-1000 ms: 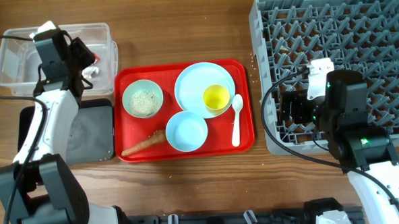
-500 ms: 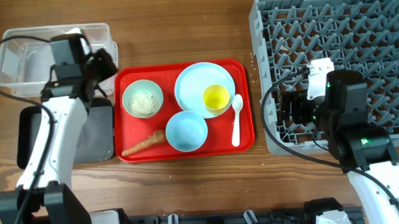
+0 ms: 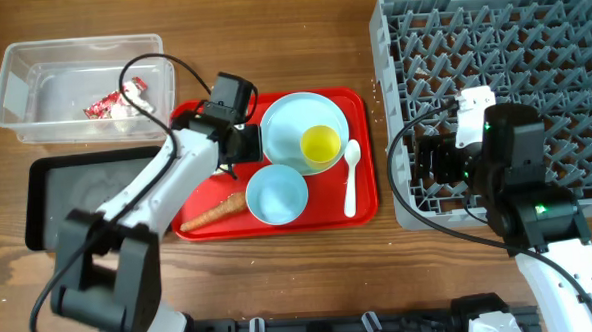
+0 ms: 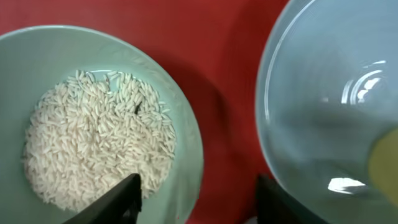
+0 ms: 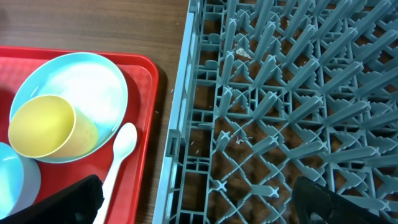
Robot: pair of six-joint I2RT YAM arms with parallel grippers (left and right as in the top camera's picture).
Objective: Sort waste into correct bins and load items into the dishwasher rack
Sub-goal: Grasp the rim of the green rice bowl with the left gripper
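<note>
The left gripper [image 4: 198, 186] hangs about half open over the right rim of the pale green bowl [image 4: 62, 50], which sits at the left of the red tray [image 4: 217, 50], low and left in the left wrist view; one finger [image 4: 127, 194] is above the heap of white rice-like grains [image 4: 93, 143], the other [image 4: 280, 200] above the bare strip of tray between this bowl and the light blue plate [image 4: 311, 93]; whether either finger touches anything cannot be told. The bowl looks stiff, smooth and light, so I judge the rim wall the place to pinch, one finger inside and one outside; glossy plastic may slip, and a one-sided hold will let it sag. The grains are loose and will spill at any tilt, so it should be carried level until it is over a bin. In the overhead view the crumpled wrapper [image 3: 108, 104] lies in the clear tub [image 3: 32, 72] at upper left, the black tray [image 3: 87, 190] below it; the carrot-like stick [image 3: 213, 212] lies at the tray's lower left beside the light blue bowl [image 3: 277, 194]. The right gripper [image 5: 199, 205] stands with fingers spread wide and empty over the left edge of the dishwasher rack [image 5: 280, 93], near the white spoon [image 5: 118, 155] and yellow cup [image 5: 40, 124].
</note>
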